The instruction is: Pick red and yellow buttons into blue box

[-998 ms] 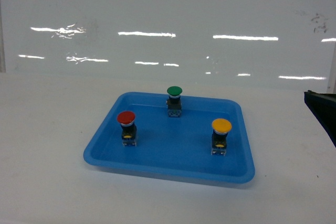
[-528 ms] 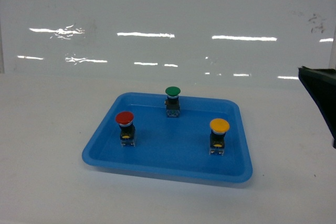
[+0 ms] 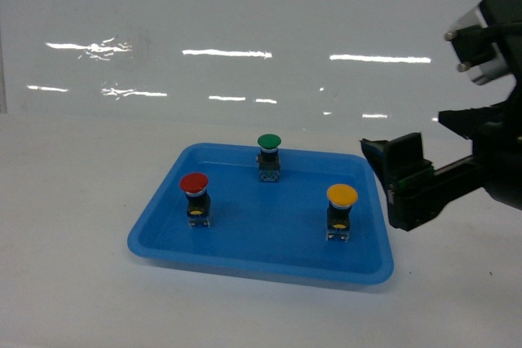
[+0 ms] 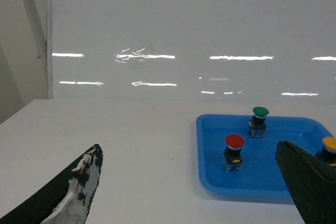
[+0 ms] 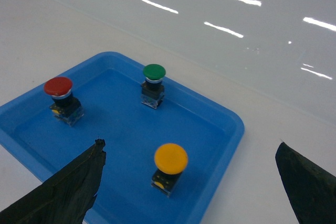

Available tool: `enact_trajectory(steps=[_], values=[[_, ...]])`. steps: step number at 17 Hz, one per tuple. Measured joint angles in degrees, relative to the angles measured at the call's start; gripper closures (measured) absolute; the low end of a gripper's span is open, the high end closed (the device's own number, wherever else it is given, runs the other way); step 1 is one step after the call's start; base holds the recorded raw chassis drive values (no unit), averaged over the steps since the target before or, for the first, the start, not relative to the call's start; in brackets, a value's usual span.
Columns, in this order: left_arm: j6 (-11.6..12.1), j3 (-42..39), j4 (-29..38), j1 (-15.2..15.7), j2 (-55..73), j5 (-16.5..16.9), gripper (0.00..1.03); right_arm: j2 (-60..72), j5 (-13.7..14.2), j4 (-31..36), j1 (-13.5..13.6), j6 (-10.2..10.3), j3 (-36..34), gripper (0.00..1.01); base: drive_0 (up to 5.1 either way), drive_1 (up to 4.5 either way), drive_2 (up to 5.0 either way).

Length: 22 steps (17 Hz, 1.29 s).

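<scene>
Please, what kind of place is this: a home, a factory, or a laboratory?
Probably a robot test bench in a lab. A bare white table stands against a glossy white wall, and the only items are three push buttons staged upright in a blue tray. Nothing looks domestic.

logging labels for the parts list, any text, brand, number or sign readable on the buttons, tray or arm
No readable text in any view.
Red-capped mushroom push-button: small yellow mark on the black body, too small to read.
Yellow-capped mushroom push-button: same yellow mark, unreadable.
Green-capped push-button: nothing legible.
Blue plastic tray: plain.
Right black tool: no marking visible.
</scene>
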Motion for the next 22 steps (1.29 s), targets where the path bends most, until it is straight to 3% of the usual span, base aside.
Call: enact_trajectory(steps=[2,4,7,13,17,22], values=[[0.0,0.0,0.0,0.0,0.0,0.0,0.05,3.8,-0.9,-2.8,1.1,-0.3,3.6,0.03,0.0,0.00,0.0],[0.0,0.0,0.0,0.0,0.0,0.0,0.05,6.0,0.0,-4.1,1.5,-0.7,5.2,0.03,0.0,0.00,0.0],[0.0,0.0,0.0,0.0,0.0,0.0,0.05,8.2,3.2,-6.1,1.7,-2.6,6.6,0.03,0.0,0.00,0.0],[0.0,0.0,0.0,0.0,0.0,0.0,0.05,8.7,3.5,-6.8,1.6,-3.0,7.4,0.03,0.0,0.00,0.0],[0.0,0.0,0.0,0.0,0.0,0.0,0.05,17.8,4.1,-8.0,0.9,-4.5,15.1,0.03,0.0,0.00,0.0],[0.0,0.0,0.0,0.0,0.0,0.0,0.05,21.6,3.4,-11.9,2.1,-4.5,21.2,0.03,0.0,0.00,0.0]])
